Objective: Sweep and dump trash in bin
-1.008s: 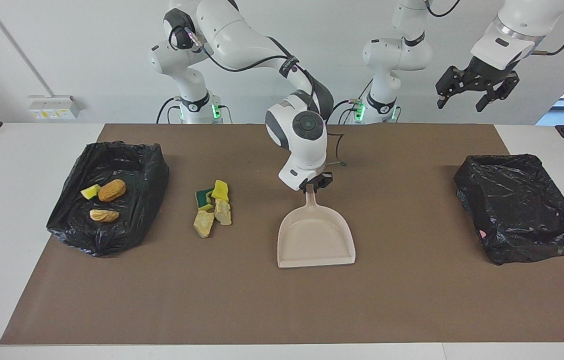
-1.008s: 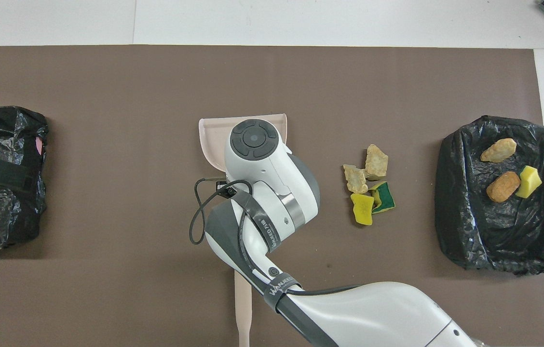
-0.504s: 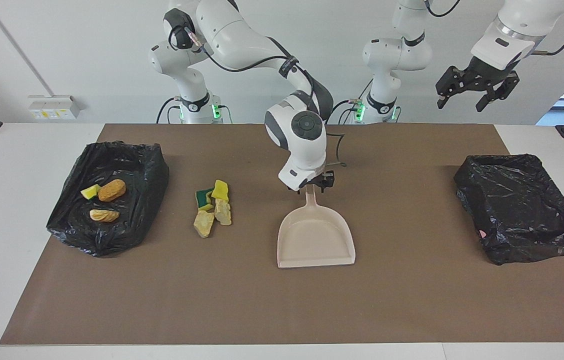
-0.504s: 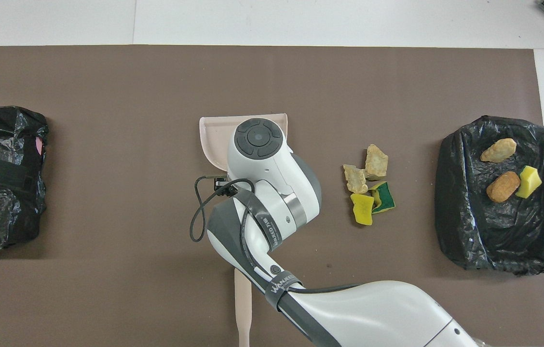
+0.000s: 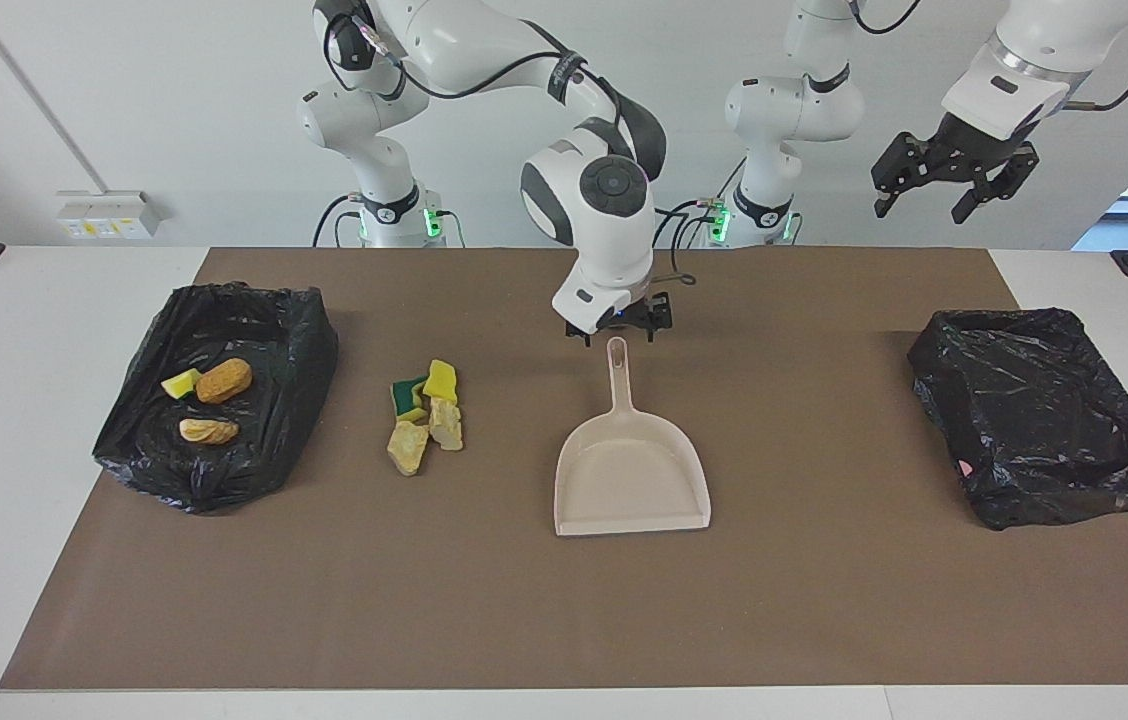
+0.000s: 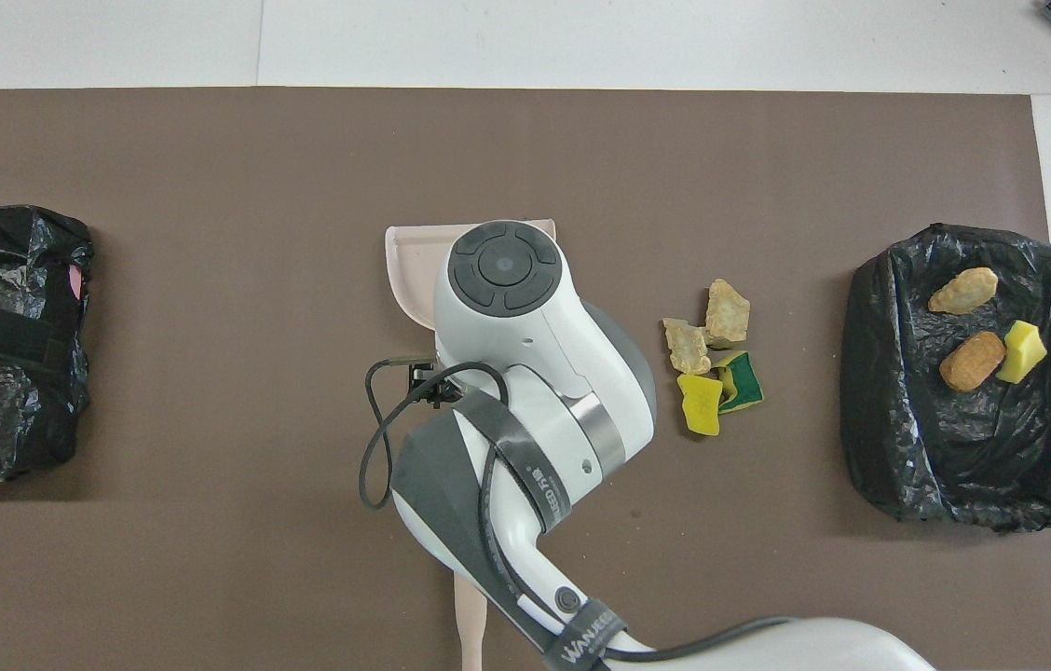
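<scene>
**Right gripper open above the dustpan handle**

The right arm reaches from its base over the middle of the brown table mat, elbow high and wrist bent steeply down. Its right gripper hangs just above the tip of the handle of the beige plastic dustpan, jaws spread wide and holding nothing. The dustpan lies flat on the mat directly below the jaws, apart from them.

The loose trash, a small heap of yellow sponge bits and pale crumbly foam chunks, lies on the mat beside the dustpan, toward the right arm's end of the table from the jaws. More scraps rest in the black-bag-lined bin at that end.

The left arm waits raised over its own end of the table, left gripper pointing down with jaws spread, empty, above a second black-lined bin.
</scene>
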`<action>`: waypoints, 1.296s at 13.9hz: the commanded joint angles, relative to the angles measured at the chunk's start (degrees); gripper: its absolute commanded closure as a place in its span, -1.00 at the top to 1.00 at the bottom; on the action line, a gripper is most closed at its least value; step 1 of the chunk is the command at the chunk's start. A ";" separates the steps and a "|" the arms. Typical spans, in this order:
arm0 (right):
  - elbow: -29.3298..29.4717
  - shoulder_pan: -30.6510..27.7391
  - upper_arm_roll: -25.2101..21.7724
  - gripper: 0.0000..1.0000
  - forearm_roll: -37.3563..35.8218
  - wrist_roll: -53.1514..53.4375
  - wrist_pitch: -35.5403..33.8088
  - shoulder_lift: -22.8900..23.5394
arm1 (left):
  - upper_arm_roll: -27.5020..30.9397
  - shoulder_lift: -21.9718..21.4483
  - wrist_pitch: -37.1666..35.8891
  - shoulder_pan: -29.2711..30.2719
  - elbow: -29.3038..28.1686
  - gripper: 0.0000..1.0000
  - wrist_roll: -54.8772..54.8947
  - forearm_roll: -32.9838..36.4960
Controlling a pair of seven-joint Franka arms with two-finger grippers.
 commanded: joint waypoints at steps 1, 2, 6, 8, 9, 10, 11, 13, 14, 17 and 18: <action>-11.33 1.88 0.05 1.00 1.32 1.09 -1.70 -10.28 | 0.12 -0.26 -0.20 -0.07 0.58 1.00 0.29 0.89; -16.33 4.16 0.05 1.00 1.50 1.35 -1.00 -13.36 | 0.12 -0.26 -0.20 -0.07 0.58 1.00 0.29 0.89; -35.66 9.96 0.05 1.00 6.76 5.13 8.47 -24.52 | 0.12 -0.17 -0.20 0.01 0.58 1.00 0.29 0.89; -42.37 12.60 0.05 1.00 9.31 7.41 12.27 -28.41 | 0.12 -0.17 -0.20 -0.07 0.58 1.00 -0.06 0.89; -43.35 14.18 0.05 1.00 10.28 9.94 13.58 -28.25 | -0.05 -0.17 -0.54 -0.07 0.67 1.00 -0.06 0.81; -44.93 16.46 0.05 1.00 10.46 13.01 16.38 -27.72 | -0.14 -0.34 -0.98 -0.16 0.41 1.00 -0.07 0.81; -46.51 18.31 0.05 1.00 10.46 14.87 19.19 -27.46 | -0.75 -0.26 -0.46 -0.16 0.40 1.00 -0.33 0.63; -49.50 20.78 0.05 1.00 10.55 16.46 23.07 -27.54 | -3.46 -1.39 2.33 -0.25 -2.56 1.00 -1.55 0.63; -50.12 21.22 0.05 1.00 10.90 16.82 23.35 -27.63 | -5.48 -2.44 5.22 -0.08 -5.28 1.00 -2.52 0.63; -51.79 23.24 0.05 1.00 12.39 17.35 27.03 -27.10 | -10.32 -3.34 12.00 -0.16 -12.23 1.00 -5.68 0.72; -52.49 24.03 0.05 1.00 12.66 18.05 28.00 -27.10 | -12.25 -2.90 15.07 -0.16 -14.43 1.00 -8.30 0.72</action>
